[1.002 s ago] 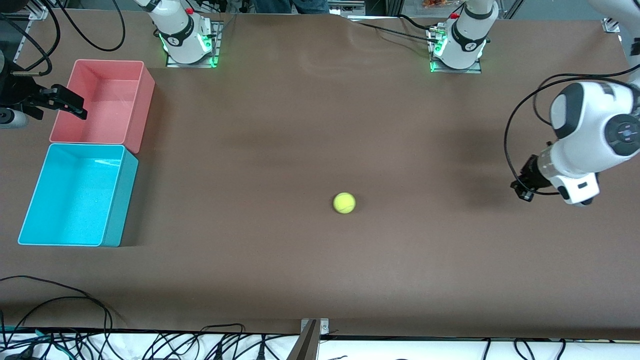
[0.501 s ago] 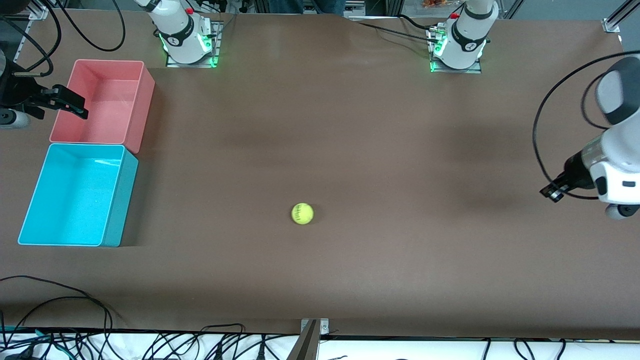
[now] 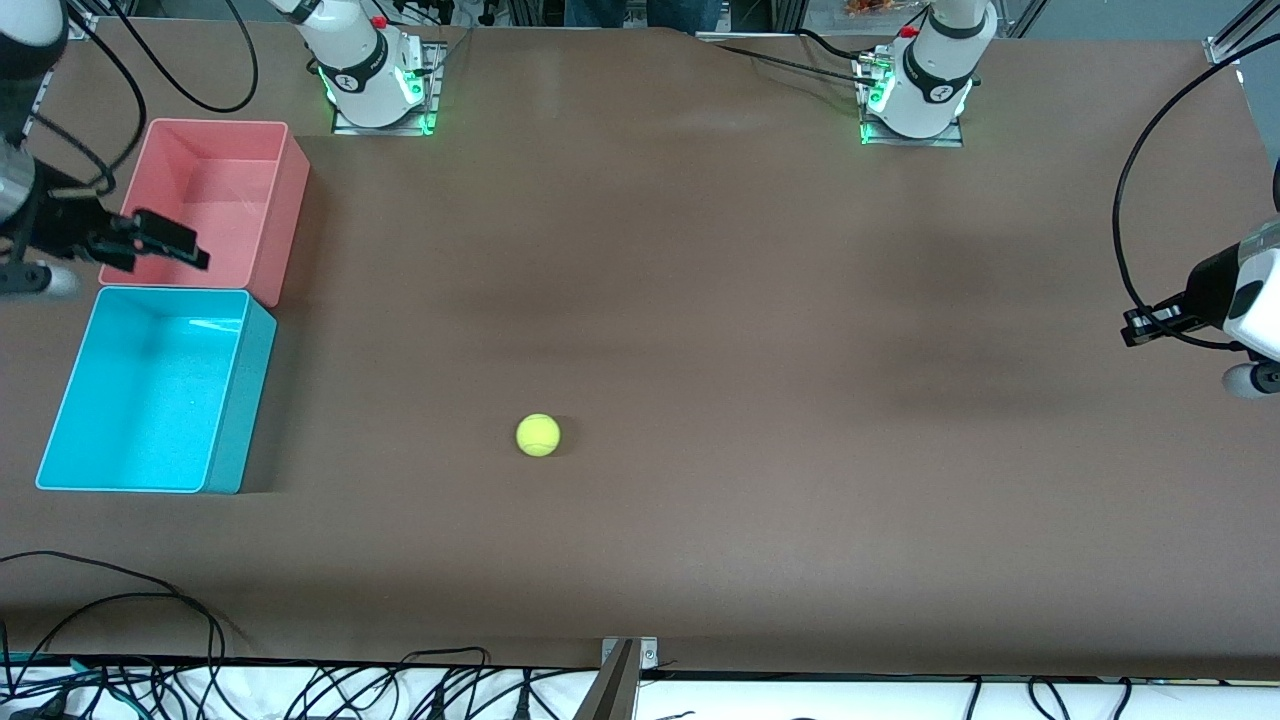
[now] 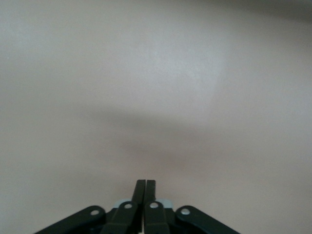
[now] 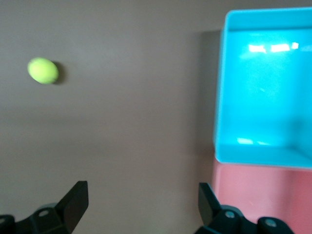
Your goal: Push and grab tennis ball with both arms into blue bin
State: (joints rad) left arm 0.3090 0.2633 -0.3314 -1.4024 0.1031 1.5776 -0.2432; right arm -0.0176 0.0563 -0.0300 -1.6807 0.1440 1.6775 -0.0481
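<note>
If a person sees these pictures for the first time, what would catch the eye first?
Likely the yellow-green tennis ball, alone on the brown table. Next, the blue bin at the right arm's end, with a pink bin beside it, farther from the front camera. The open right gripper hangs over the pink bin's edge; the shut left gripper is at the left arm's end.

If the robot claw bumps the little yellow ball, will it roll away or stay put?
Probably roll: the tennis ball is round and sits free on the flat brown table, with nothing touching it. Its fuzzy skin may slow it somewhat. It looks small and likely light, so a gentle push toward the blue bin should move it.
</note>
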